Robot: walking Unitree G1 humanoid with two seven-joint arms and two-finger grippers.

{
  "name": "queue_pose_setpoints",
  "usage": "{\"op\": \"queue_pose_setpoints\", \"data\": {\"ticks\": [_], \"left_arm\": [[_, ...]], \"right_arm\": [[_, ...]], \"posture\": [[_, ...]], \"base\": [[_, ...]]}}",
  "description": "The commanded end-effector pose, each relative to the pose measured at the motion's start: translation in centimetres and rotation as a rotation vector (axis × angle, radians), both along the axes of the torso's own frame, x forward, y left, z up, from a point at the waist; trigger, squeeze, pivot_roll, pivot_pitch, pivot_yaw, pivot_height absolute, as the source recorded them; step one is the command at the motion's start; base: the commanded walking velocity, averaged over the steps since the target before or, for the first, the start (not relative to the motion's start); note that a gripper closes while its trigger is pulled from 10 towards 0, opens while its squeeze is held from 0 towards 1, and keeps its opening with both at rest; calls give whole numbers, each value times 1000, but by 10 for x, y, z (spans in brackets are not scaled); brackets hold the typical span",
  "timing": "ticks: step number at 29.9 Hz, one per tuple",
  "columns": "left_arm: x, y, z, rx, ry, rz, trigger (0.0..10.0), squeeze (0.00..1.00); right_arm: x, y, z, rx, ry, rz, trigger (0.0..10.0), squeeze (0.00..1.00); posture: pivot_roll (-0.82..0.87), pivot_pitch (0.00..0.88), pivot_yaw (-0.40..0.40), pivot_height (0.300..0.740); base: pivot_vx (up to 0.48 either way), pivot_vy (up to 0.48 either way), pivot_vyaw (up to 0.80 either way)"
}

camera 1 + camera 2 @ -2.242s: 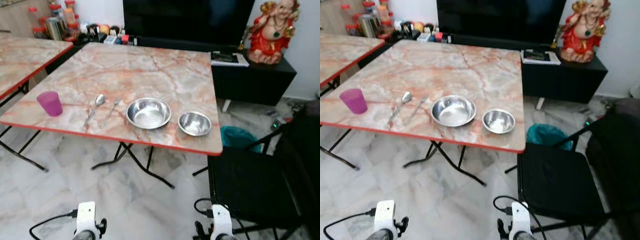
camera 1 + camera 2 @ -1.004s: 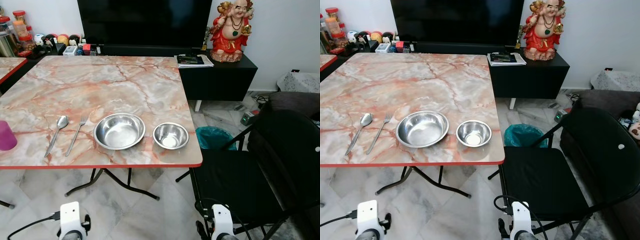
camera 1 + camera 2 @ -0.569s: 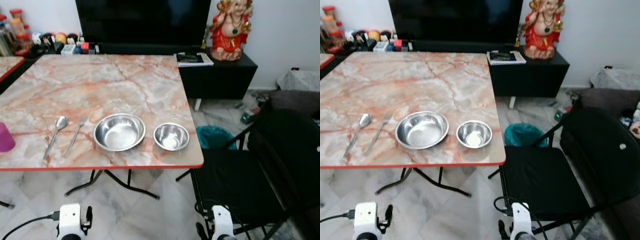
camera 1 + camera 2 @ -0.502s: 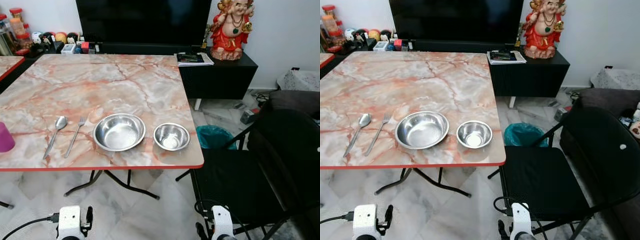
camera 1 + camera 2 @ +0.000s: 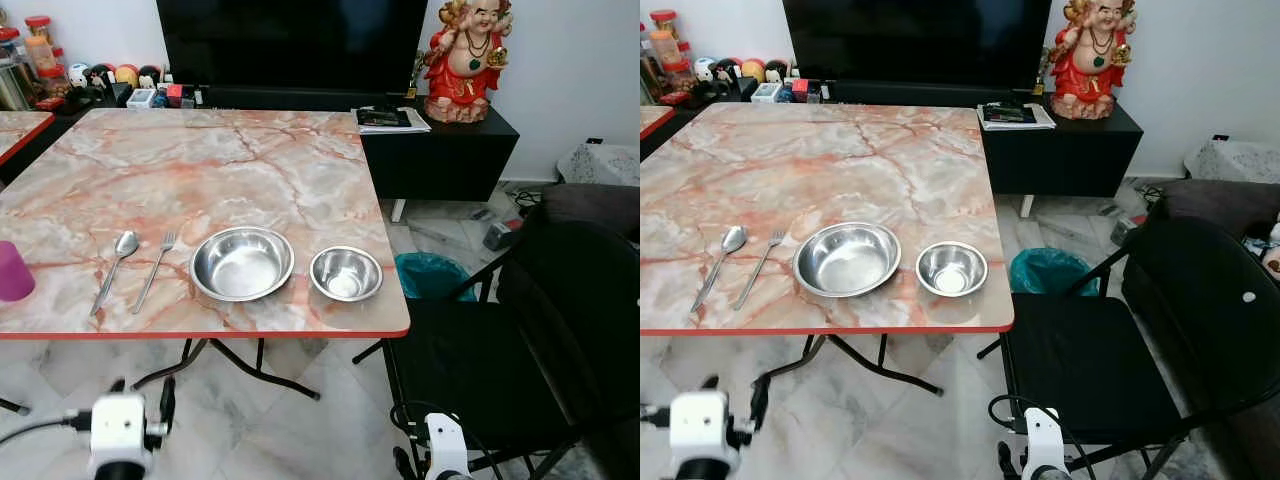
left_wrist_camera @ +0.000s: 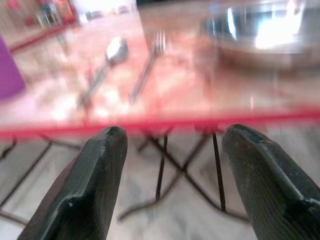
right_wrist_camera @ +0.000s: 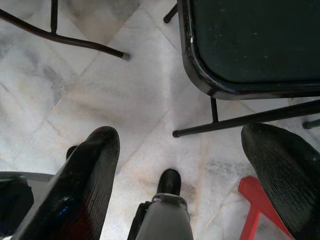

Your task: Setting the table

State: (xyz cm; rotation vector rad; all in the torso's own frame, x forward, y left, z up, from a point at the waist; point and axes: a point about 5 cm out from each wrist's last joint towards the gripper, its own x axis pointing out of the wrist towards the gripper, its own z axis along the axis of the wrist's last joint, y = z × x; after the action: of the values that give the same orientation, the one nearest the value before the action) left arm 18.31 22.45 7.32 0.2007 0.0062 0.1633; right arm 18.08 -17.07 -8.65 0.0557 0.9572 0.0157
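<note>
Steel tableware sits in a row near the front edge of the marble table (image 5: 250,160): spoon (image 5: 114,267), fork (image 5: 155,268), large bowl (image 5: 241,263), small bowl (image 5: 345,273), with a purple cup (image 5: 13,270) well apart at the left. The left gripper (image 6: 170,165), fingers apart and empty, points at the table edge below the cutlery. The right gripper (image 7: 197,180), also spread and empty, hangs over the floor by the black chair (image 5: 1090,370). The bowls look light, rigid and slick; pinching a rim seems the surest hold. The flat cutlery would likely need lifting by its handles.
</note>
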Motion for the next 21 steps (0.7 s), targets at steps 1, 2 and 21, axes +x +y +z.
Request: {"op": "queue_pose_setpoints", "data": {"ticks": [1, 2, 21], "left_arm": [[19, -2, 23, -26, -67, 12, 10000, 0], [30, -4, 31, -56, -96, 10, 10000, 0], [176, -28, 100, -393, -85, -4, 10000, 1000]], "right_arm": [[5, -3, 2, -2, -13, -23, 10000, 0], [5, -2, 3, -2, -14, -24, 10000, 0], [8, 2, 4, 13, -29, -57, 10000, 0]], "posture": [[131, 0, -58, 740], [129, 0, -57, 740], [87, 0, -40, 740]], "base": [[0, 0, 0], [0, 0, 0], [0, 0, 0]]}}
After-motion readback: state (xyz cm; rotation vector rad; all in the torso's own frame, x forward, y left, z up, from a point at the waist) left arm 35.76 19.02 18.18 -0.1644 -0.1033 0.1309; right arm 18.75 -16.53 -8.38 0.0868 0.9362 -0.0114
